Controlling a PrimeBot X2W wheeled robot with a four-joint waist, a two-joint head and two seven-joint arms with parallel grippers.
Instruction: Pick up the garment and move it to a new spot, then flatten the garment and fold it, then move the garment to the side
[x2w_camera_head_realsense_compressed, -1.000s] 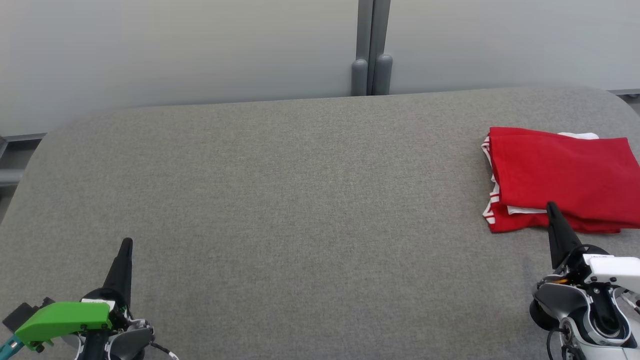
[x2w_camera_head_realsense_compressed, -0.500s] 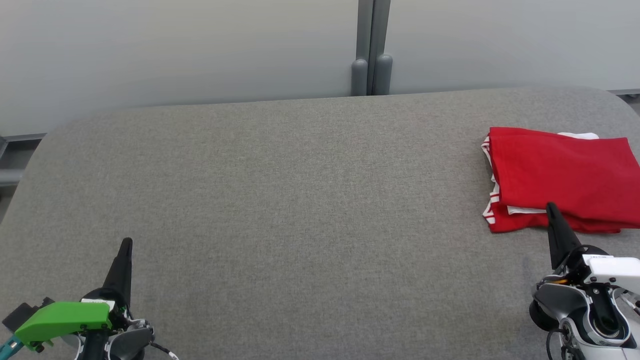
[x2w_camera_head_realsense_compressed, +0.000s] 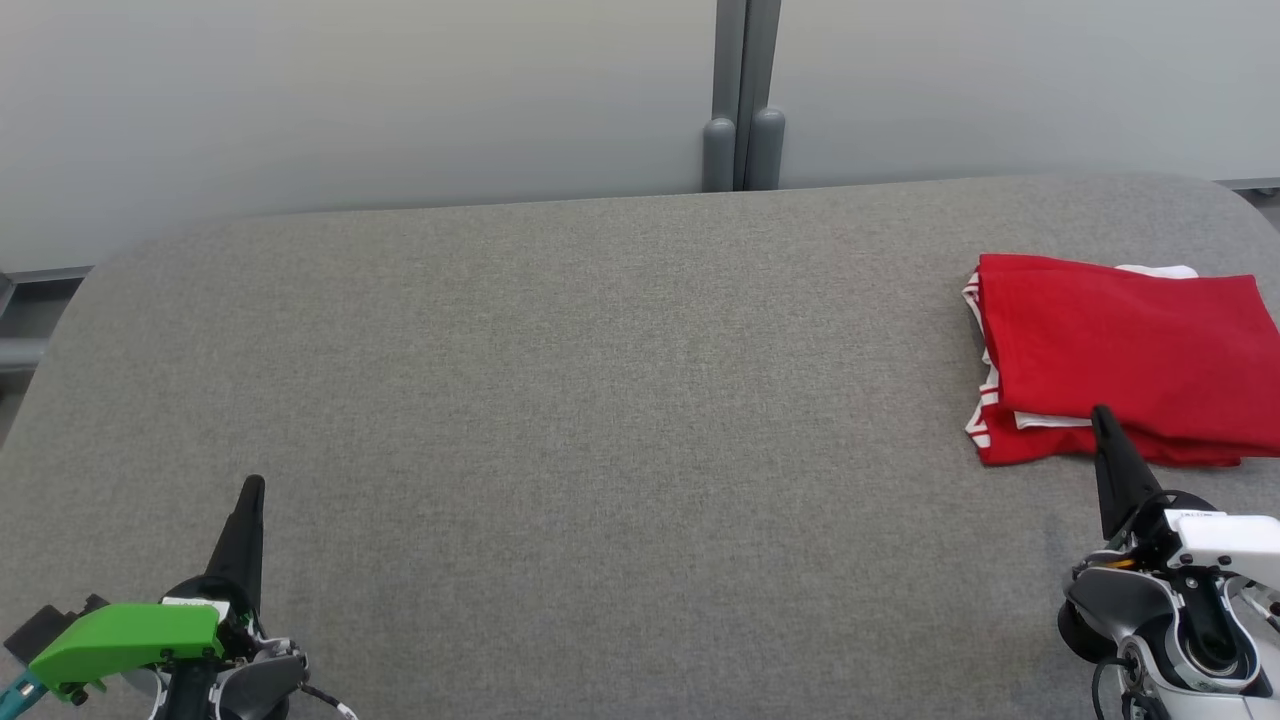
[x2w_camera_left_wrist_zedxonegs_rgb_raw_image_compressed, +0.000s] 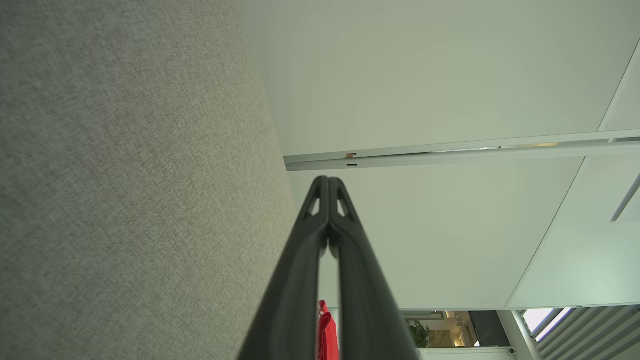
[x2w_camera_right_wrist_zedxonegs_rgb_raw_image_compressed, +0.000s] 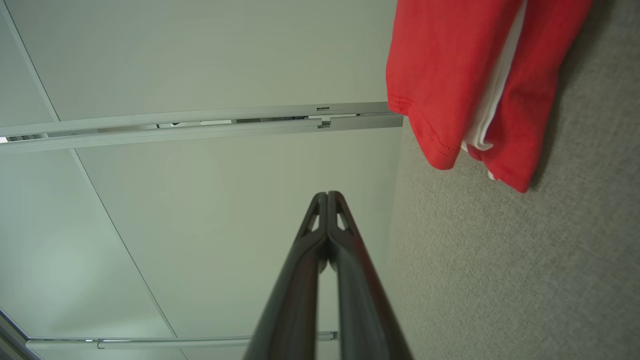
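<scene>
One garment (x2w_camera_head_realsense_compressed: 1125, 360), red with white trim, folded into a flat stack. It sits at the right side of the grey table (x2w_camera_head_realsense_compressed: 600, 400). Its right end runs out of the head view, so we can't tell how close it is to the table's edge. The fold looks tidy. White layers peek out at the left edge and the back corner.

Right gripper (x2w_camera_head_realsense_compressed: 1102, 418) is just near-side of the stack, jaws fully closed, holding nothing. In the head view its tip overlaps the near hem. The right wrist view shows cloth off to one side of the fingers and apart from them, so we read it as no contact.

Left gripper (x2w_camera_head_realsense_compressed: 254, 487) is well apart at the near left, also fully closed and empty.

Our read is that fold and side placement look done and we're at the parking step. To do it well:
- pull the right arm straight back or up, not sideways across the hem
- keep the jaws closed so no fingertip snags the top layer
- don't nudge the stack further right until we can see the table's edge there
</scene>
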